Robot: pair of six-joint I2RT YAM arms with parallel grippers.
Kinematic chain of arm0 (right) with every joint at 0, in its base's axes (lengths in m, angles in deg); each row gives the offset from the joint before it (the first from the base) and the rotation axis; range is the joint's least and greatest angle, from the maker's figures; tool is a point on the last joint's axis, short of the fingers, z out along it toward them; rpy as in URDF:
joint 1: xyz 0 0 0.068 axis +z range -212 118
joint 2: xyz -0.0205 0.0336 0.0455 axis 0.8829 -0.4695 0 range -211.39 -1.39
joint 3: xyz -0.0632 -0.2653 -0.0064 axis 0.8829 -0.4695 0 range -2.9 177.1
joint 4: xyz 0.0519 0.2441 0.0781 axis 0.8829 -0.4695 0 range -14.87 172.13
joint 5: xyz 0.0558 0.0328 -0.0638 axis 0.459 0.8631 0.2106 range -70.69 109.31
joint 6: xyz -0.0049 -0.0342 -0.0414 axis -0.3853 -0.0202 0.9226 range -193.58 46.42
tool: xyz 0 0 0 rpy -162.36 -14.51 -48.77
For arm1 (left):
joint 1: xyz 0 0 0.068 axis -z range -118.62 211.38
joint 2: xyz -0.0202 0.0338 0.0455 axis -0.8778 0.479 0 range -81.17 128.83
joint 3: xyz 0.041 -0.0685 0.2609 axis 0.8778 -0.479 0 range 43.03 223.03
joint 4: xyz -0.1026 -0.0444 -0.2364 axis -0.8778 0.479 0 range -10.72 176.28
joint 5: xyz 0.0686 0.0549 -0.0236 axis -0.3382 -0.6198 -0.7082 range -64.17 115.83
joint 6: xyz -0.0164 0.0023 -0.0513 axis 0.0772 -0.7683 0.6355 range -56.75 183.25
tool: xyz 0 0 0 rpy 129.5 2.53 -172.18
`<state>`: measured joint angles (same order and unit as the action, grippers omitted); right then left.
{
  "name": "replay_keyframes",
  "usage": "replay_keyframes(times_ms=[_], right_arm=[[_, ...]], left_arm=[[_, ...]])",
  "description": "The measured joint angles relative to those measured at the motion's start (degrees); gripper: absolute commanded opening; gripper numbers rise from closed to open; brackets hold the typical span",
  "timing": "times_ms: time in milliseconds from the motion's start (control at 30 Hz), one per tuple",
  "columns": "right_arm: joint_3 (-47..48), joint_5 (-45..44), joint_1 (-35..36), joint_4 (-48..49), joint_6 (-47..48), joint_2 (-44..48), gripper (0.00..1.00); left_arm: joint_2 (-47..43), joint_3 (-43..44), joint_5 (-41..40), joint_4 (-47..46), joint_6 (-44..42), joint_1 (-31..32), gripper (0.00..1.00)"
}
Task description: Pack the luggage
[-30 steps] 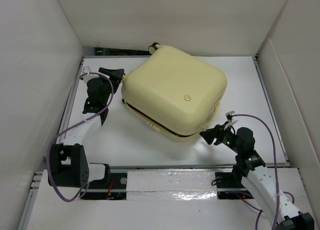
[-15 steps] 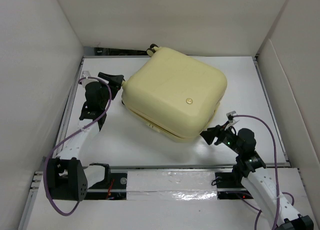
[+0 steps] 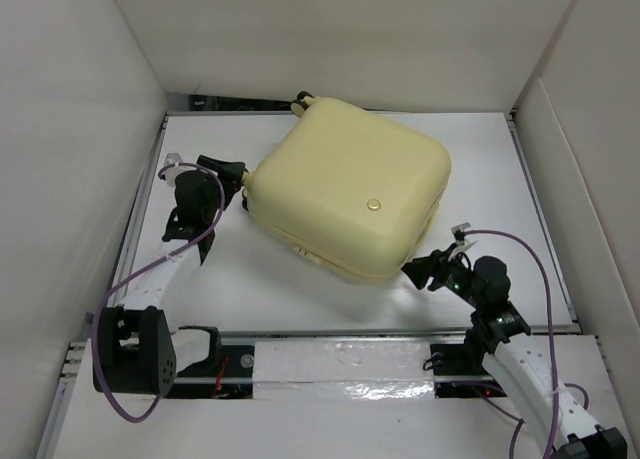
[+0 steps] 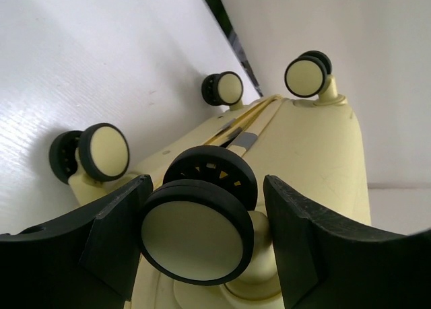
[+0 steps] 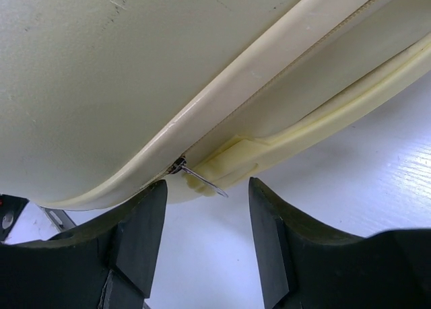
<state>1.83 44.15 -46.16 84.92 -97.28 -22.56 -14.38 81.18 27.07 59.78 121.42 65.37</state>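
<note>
In the overhead view, your left arm (image 3: 170, 269), on the left of the frame, has white plastic links joined by black motor housings. A thin purple cable (image 3: 150, 267) trails loosely along it to a chunky black base block (image 3: 130, 351) at lower left. Your right arm (image 3: 535, 379), at lower right, is built the same way, with a second purple cable (image 3: 546, 279), small holes dotted along its white link and tiny green lights (image 3: 452, 276) on the black joints. In the wrist views your left gripper (image 4: 207, 184) and right gripper (image 5: 207, 184) show matte black, faceted fingers (image 5: 138, 235) with bevelled inner faces.
</note>
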Motion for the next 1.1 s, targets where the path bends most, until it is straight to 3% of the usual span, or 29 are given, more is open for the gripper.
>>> replay_keyframes(times_ms=[300,367,400,500,633,667,700,767,833,867,933,1033,1100], right_arm=[[0.02,0.04,0.15,2.05,0.04,-5.07,0.59],[0.02,0.09,0.42,2.19,0.04,-5.25,0.59],[0.02,0.15,0.44,2.27,0.07,-5.29,0.59],[0.15,0.24,0.44,2.40,0.15,-5.57,0.58],[1.86,0.20,1.20,2.43,0.85,-7.52,0.57],[2.40,0.20,1.49,2.40,1.11,-8.35,0.51],[3.28,0.15,1.90,2.40,1.70,-10.08,0.51],[4.17,-0.76,2.99,2.62,2.34,-12.85,0.47],[6.12,-1.97,4.81,2.49,2.99,-16.20,0.41],[6.97,-2.73,5.70,2.45,3.23,-17.70,0.39],[8.41,-3.80,7.48,2.58,3.67,-20.11,0.34],[10.67,-6.03,9.90,2.36,4.68,-23.28,0.34],[12.13,-8.07,11.54,1.44,5.40,-24.57,0.38]], left_arm=[[2.16,0.00,-0.83,-1.33,-0.02,-1.14,0.03],[2.84,0.00,-1.03,-2.21,-0.02,-1.70,0.16],[3.19,0.00,-1.11,-2.75,-0.02,-2.12,0.39],[3.65,0.15,-1.14,-3.67,-0.24,-2.75,0.72],[3.65,2.91,-1.55,-3.82,-0.79,-2.73,0.85],[3.54,4.04,-1.57,-3.82,-0.83,-2.75,0.79],[3.06,5.95,-1.64,-4.31,-1.05,-2.86,0.79],[0.33,6.45,-2.89,-4.15,-2.14,-1.62,0.68],[-4.63,5.99,-3.96,-3.69,-3.67,1.51,0.50],[-7.96,5.14,-4.31,-4.04,-4.31,3.48,0.32],[-14.45,1.97,-4.26,-6.25,-5.68,6.47,0.16],[-24.68,-7.65,-2.58,-9.18,-7.28,8.28,0.03],[-25.77,-12.04,-0.76,-9.14,-8.94,8.46,0.00]])
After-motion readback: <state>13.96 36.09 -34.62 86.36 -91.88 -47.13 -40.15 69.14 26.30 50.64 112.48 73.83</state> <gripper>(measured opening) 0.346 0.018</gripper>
